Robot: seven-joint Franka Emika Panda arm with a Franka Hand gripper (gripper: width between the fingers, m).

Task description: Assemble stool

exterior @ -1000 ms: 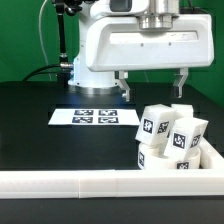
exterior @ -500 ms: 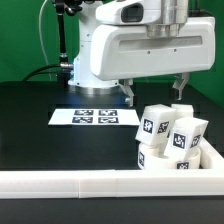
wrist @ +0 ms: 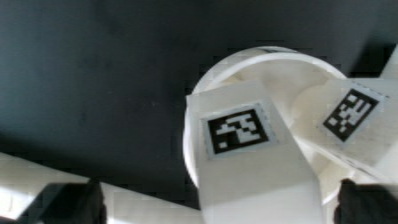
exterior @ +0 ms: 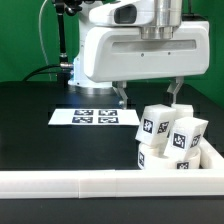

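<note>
Two white blocky stool legs with square tags stand upright at the exterior view's right, one leg (exterior: pixel 155 128) beside the other leg (exterior: pixel 187 135), with further white stool parts packed behind and under them. My gripper (exterior: pixel 150 93) hangs open and empty just above and behind them, touching nothing. In the wrist view the nearer leg (wrist: pixel 237 140) stands between my two dark fingers (wrist: pixel 63 205), the second leg (wrist: pixel 356 110) is beside it, and the round rim of the seat (wrist: pixel 267 58) curves behind them.
The long white L-shaped rail (exterior: pixel 90 181) runs along the front and turns up the exterior view's right side, right by the legs. The marker board (exterior: pixel 93 116) lies flat on the black table (exterior: pixel 40 140). The robot's base stands behind.
The gripper has come down a little toward the legs and shifted slightly to the exterior view's left. It stays open. The stool parts have not moved.
</note>
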